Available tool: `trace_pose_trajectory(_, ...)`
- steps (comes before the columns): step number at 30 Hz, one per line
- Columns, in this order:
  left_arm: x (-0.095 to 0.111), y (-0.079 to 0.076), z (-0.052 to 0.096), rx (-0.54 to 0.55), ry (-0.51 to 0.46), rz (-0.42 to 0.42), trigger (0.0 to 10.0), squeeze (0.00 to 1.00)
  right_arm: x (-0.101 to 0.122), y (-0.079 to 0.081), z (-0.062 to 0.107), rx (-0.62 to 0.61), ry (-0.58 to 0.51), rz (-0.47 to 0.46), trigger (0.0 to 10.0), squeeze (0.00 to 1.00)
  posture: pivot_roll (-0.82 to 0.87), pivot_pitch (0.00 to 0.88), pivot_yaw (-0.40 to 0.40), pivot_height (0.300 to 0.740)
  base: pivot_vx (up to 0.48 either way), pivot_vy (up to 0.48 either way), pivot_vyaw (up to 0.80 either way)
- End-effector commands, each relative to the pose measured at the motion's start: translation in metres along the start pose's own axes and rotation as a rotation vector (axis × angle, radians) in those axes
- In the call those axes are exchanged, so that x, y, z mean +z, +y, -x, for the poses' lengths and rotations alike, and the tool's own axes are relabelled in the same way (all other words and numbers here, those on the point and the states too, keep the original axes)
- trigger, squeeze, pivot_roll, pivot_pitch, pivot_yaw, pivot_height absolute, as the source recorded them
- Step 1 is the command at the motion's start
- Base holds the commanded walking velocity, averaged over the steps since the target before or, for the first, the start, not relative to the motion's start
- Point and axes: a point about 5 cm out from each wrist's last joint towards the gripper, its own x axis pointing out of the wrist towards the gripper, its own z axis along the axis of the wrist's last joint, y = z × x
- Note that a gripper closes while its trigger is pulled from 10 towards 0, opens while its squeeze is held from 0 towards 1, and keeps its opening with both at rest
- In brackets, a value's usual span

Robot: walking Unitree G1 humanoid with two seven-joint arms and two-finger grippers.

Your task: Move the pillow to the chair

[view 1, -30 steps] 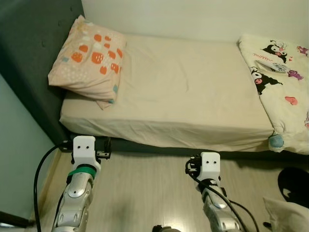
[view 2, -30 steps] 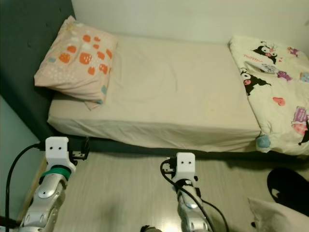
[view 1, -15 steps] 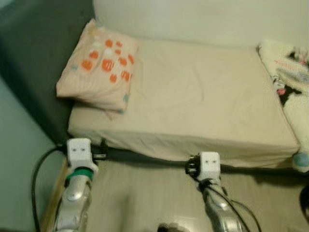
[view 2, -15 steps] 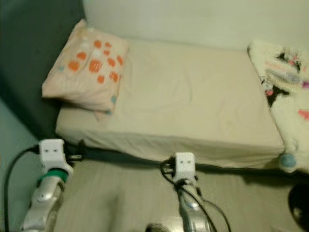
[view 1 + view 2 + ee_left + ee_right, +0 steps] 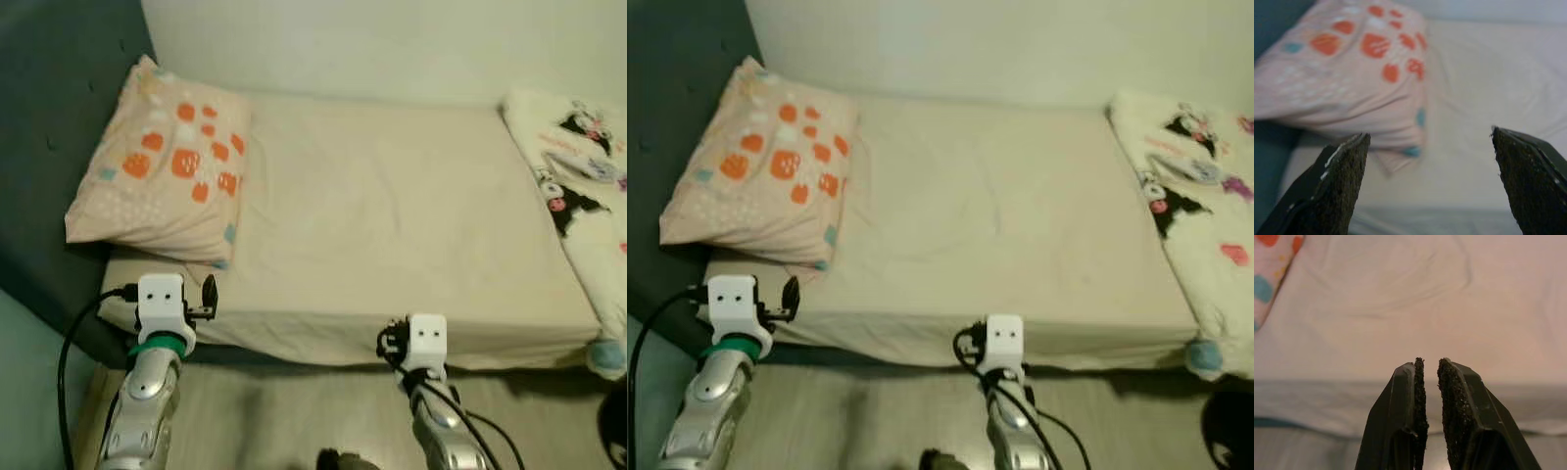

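No readable text, label, brand, number or sign is showing anywhere in these views. The blanket [image 5: 578,186] at the foot of the bed is carrying cartoon prints with some small pink markings beside them, but they are appearing too small and blurred to tell whether they are lettering. The pillow [image 5: 162,176] is showing only orange, white and teal blotches, no writing.
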Motion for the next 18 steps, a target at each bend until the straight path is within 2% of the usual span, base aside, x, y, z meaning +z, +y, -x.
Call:
trace_pose_trajectory(1, -0.0038, -0.0011, 0.0031, -0.011, 0.01, 0.005, 10.0, 0.0, -0.0041, -0.0008, 0.0019, -0.009, 0.015, -0.003, 10.0, 0.0, 0.06, 0.042, 0.029, 0.74, 0.0, 0.0, 0.0)
trace_pose_trajectory(13, -0.0024, -0.0013, -0.001, 0.004, 0.001, -0.046, 10.0, 0.0, -0.0048, -0.0025, 0.0017, -0.018, 0.019, 0.001, 10.0, 0.0, 0.05, 0.041, 0.033, 0.74, 0.0, 0.0, 0.0)
trace_pose_trajectory(18, -0.0028, -0.0005, -0.0049, 0.034, 0.008, -0.027, 10.0, 0.0, -0.0044, -0.0034, 0.0012, -0.017, 0.022, 0.009, 10.0, 0.0, 0.04, 0.044, 0.029, 0.74, 0.0, 0.0, 0.0)
